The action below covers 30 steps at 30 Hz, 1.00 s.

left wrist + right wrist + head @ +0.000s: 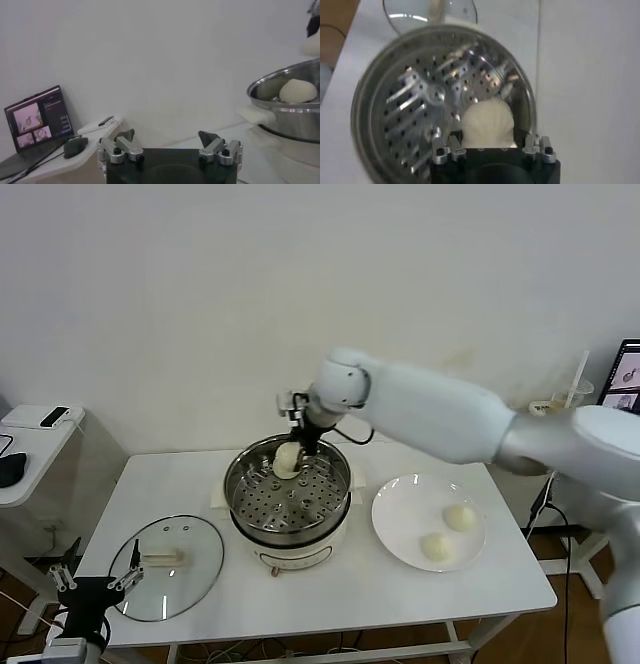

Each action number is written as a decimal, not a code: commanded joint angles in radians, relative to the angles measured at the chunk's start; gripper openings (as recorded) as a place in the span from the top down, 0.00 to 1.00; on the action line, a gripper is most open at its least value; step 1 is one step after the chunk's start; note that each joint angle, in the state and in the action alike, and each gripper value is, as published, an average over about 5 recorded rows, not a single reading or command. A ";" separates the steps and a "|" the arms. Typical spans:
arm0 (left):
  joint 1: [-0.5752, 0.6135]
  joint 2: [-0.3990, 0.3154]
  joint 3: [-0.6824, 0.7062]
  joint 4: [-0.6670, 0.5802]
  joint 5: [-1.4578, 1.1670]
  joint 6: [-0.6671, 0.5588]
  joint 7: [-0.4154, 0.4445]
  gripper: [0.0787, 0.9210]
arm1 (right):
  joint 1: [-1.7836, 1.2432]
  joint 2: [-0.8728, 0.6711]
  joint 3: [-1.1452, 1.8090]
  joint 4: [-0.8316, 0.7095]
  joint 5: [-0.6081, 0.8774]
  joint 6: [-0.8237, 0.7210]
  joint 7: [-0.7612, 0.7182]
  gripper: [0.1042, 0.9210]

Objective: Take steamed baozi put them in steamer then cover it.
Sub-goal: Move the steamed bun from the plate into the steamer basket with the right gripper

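Note:
The steel steamer stands mid-table on its cream base. My right gripper is over its back part, shut on a pale baozi. In the right wrist view that baozi sits between the jaws, above the perforated tray. The left wrist view shows the held baozi just above the rim and another baozi lying inside the pot. Two more baozi lie on the white plate. The glass cover lies flat at the front left. My left gripper is parked, open and empty.
A side table with a phone and mouse stands to the left, and a laptop shows in the left wrist view. A screen is at the far right. The white wall is close behind the table.

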State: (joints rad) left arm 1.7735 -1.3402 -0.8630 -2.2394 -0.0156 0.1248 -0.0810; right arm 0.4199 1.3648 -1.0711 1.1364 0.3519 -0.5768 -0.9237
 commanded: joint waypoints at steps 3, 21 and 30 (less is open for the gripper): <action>0.002 0.001 -0.005 0.000 -0.003 -0.001 0.000 0.12 | -0.063 0.139 0.000 -0.110 0.024 -0.038 0.018 0.35; -0.009 0.006 -0.008 0.006 -0.013 -0.003 0.001 0.12 | -0.108 0.191 -0.012 -0.181 -0.013 -0.037 0.035 0.33; -0.008 0.006 -0.011 0.005 -0.013 -0.003 0.000 0.12 | -0.076 0.155 -0.007 -0.147 -0.026 -0.032 0.016 0.13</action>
State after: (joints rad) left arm 1.7648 -1.3349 -0.8738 -2.2344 -0.0281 0.1215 -0.0807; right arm 0.3360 1.5205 -1.0792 0.9893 0.3286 -0.6051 -0.9051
